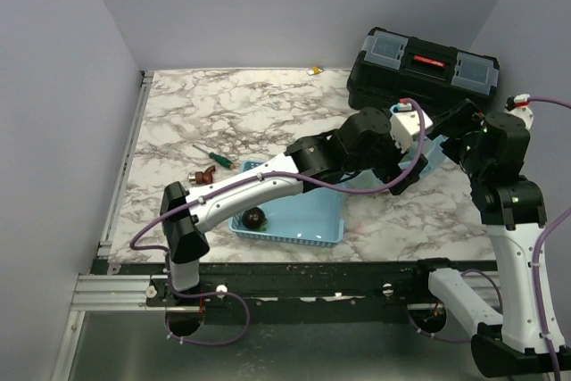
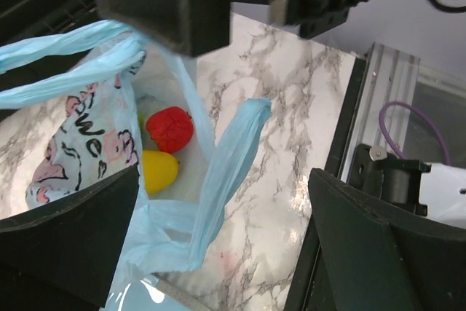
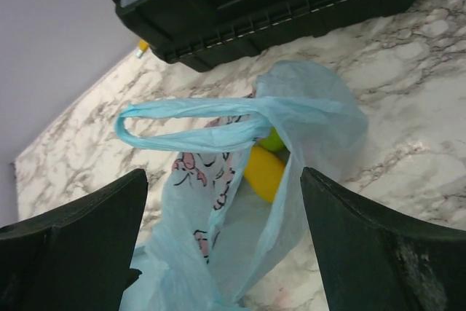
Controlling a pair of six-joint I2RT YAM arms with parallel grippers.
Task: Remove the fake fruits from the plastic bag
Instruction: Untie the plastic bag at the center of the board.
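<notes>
Marble table (image 1: 223,104) carries the plastic bag (image 3: 320,114) at far right. Left gripper (image 2: 226,231) and right gripper (image 3: 226,231) hover above it, spread wide, empty; yellow fruit (image 3: 263,171) lies below the right one.

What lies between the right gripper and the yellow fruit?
Only the bag: its handle loop spans the mouth beside the yellow fruit, between the open right gripper's fingers, in the right wrist view.

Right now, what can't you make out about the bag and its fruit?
Top view: bag mostly behind the left arm; no fruit visible.
Left wrist: red fruit and yellow fruit show; anything beneath is under bag folds.
Right wrist: green fruit half behind the handle; bag bottom cut off by the frame.
Total fruit count: cannot tell.
</notes>
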